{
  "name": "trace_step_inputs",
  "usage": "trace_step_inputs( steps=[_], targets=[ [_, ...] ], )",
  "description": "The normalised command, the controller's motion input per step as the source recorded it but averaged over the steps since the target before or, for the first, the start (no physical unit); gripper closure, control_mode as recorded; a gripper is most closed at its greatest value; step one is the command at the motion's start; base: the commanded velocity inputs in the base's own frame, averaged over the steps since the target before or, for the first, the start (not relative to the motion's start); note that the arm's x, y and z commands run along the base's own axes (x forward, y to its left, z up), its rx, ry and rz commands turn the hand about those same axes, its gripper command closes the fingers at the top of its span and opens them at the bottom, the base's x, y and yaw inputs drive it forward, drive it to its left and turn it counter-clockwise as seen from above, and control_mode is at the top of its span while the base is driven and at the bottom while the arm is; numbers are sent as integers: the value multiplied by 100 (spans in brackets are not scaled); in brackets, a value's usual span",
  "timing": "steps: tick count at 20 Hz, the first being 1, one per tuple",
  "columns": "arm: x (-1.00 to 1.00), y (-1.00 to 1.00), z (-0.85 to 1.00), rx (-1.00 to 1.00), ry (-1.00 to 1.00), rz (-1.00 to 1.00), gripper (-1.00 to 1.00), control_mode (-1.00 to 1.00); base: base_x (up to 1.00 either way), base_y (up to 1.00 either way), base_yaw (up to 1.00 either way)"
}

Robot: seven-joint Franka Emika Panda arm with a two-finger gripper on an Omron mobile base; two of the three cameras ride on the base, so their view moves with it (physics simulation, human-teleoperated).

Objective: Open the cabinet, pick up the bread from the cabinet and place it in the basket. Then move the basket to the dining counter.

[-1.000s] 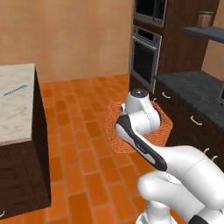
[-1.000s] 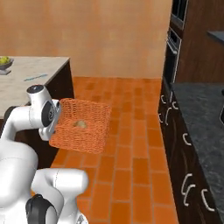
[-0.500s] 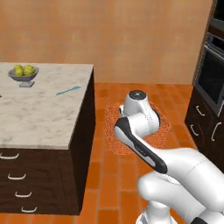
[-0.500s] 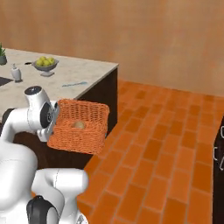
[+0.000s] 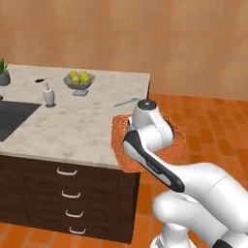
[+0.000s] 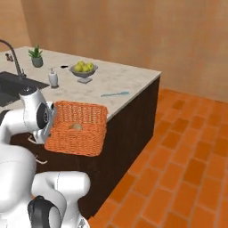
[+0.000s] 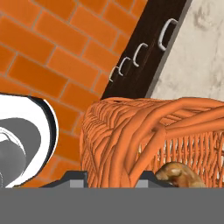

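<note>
Gripping the basket (image 6: 79, 128) rim, the pincer (image 7: 109, 177) holds it beside the tabletop (image 5: 92, 127), bread (image 6: 76, 127) inside.

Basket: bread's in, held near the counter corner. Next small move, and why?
Probably carry the basket forward over the beige counter before lowering it. The bread already lies inside, and the hand grips the rim. In the right base view the basket hangs off the counter's near edge, in front of the dark drawers, so it is not yet above the top.
</note>
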Motion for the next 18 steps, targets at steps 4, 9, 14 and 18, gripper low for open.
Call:
trace_step_inputs(
  steps=[4, 9, 14, 18],
  targets=[
    [0, 0, 0, 0, 0, 0, 100, 100, 70, 80, 10],
    [0, 0, 0, 0, 0, 0, 100, 100, 23, 100, -2],
    [0, 0, 0, 0, 0, 0, 100, 100, 50, 93, -11],
    [0, 0, 0, 0, 0, 0, 100, 100, 60, 59, -16]
  ],
)
